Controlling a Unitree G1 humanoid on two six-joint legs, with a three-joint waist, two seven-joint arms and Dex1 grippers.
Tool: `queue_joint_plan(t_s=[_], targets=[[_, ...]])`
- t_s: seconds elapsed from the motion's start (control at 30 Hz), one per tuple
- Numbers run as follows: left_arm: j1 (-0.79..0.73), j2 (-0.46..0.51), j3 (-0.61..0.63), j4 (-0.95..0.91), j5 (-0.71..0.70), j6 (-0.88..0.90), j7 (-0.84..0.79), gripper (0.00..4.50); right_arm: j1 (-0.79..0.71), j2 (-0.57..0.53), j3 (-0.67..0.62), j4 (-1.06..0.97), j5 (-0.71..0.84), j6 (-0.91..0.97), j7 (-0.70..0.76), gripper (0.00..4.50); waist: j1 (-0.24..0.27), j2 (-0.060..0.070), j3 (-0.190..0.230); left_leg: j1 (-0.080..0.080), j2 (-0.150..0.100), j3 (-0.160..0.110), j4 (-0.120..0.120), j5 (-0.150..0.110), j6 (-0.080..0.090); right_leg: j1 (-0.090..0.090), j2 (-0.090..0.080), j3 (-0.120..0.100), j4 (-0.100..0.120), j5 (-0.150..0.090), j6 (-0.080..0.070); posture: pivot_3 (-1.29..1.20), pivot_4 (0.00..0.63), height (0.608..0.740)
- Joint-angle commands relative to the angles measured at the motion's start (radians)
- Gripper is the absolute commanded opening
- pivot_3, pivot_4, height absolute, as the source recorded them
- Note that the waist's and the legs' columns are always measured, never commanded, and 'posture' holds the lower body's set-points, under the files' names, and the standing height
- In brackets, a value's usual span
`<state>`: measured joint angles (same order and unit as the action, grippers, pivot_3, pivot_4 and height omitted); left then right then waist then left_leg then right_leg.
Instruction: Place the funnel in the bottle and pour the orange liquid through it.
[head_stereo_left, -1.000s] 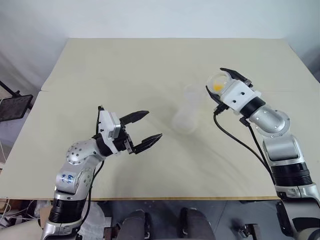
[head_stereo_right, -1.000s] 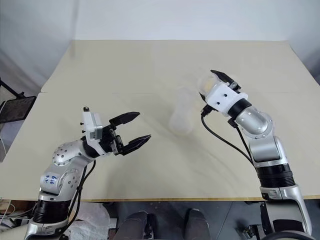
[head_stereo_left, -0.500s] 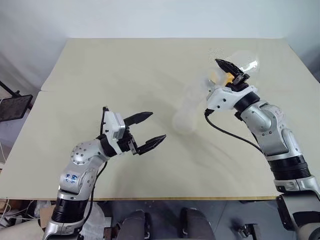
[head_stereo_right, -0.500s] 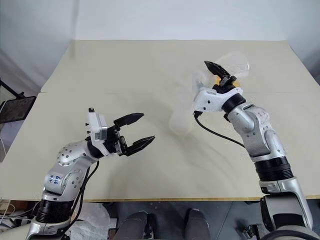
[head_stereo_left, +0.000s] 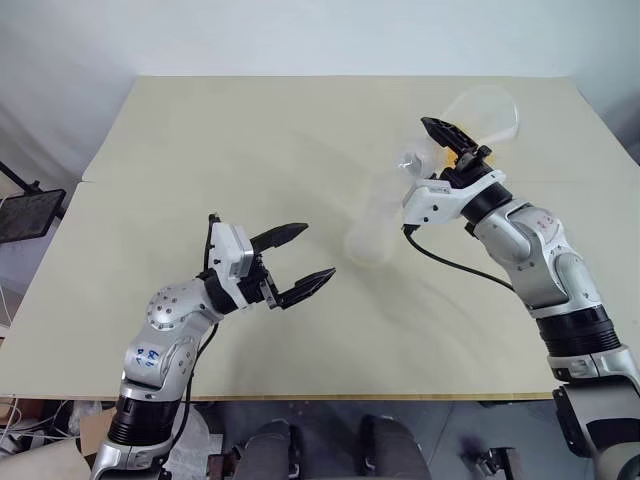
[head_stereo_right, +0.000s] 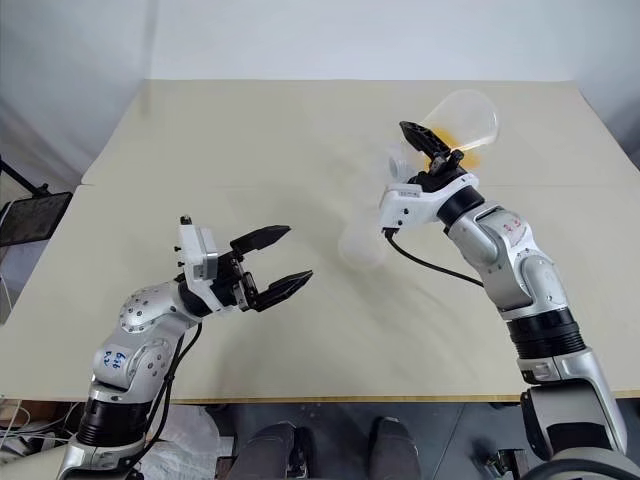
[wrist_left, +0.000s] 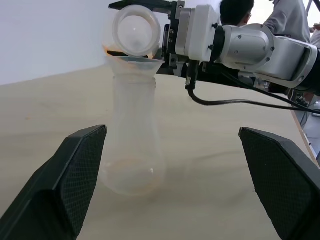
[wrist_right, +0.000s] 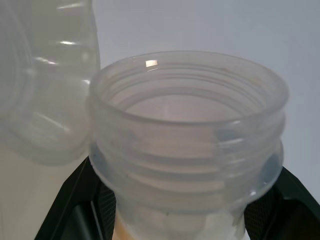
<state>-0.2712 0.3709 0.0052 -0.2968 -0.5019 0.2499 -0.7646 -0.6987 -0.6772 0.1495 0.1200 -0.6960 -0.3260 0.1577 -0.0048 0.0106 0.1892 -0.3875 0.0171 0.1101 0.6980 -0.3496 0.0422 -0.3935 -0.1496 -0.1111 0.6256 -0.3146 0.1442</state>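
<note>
Left eye view: the right gripper (head_stereo_left: 452, 158) is closed on the neck of a clear conical flask (head_stereo_left: 484, 112) and holds it tipped on its side above the table (head_stereo_left: 250, 130). The wide base of this flask points up and away from the robot, and its round mouth points down toward the bottle (head_stereo_left: 372, 232). A small amount of the orange liquid (head_stereo_right: 462, 143) shows inside the flask, near the black fingers.

The bottle stands upright on the table, about in the middle between the 2 arms, just beside the right gripper on its left side. It is clear and hard to see against the pale table top. In the left wrist view the funnel (wrist_left: 135, 66) sits in the neck of the bottle, with its wide cone on top of the rim. The mouth of the tilted flask hangs directly above this cone, very close to it; I cannot tell if they touch. A faint orange tint lies at the bottom of the bottle.

The left gripper (head_stereo_left: 297, 263) is open, with its 2 black fingers spread wide and nothing between them. It hovers above the table, pointing toward the bottle but well apart from it.

In the right wrist view the threaded mouth of the flask (wrist_right: 187, 130) sits between the fingers of the right gripper.

In the left wrist view a person (wrist_left: 272, 17) stands behind the right arm.
</note>
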Motion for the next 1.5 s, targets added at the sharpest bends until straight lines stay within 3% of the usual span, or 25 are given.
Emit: queue_joint_plan(t_s=[0.03,1.5], targets=[[-0.019,-0.005,-0.003,-0.021,0.001,-0.017,0.004,4.5,-0.039,-0.027,-0.017,-0.03,-0.024,-0.017,-0.035,2.65,0.0,0.0,0.0,0.0,0.0,0.0,0.0,0.0,0.0,0.0,0.0,0.0,0.0,0.0,0.0,0.0,0.15,0.74],[0.003,-0.045,-0.025,-0.036,0.031,-0.043,0.029,4.5,-0.059,-0.068,0.012,0.012,-0.186,-0.069,-0.152,2.65,-0.001,0.0,0.0,0.0,0.0,0.0,0.0,0.0,0.0,0.0,0.0,0.0,-0.001,0.0,0.0,0.0,0.15,0.74]])
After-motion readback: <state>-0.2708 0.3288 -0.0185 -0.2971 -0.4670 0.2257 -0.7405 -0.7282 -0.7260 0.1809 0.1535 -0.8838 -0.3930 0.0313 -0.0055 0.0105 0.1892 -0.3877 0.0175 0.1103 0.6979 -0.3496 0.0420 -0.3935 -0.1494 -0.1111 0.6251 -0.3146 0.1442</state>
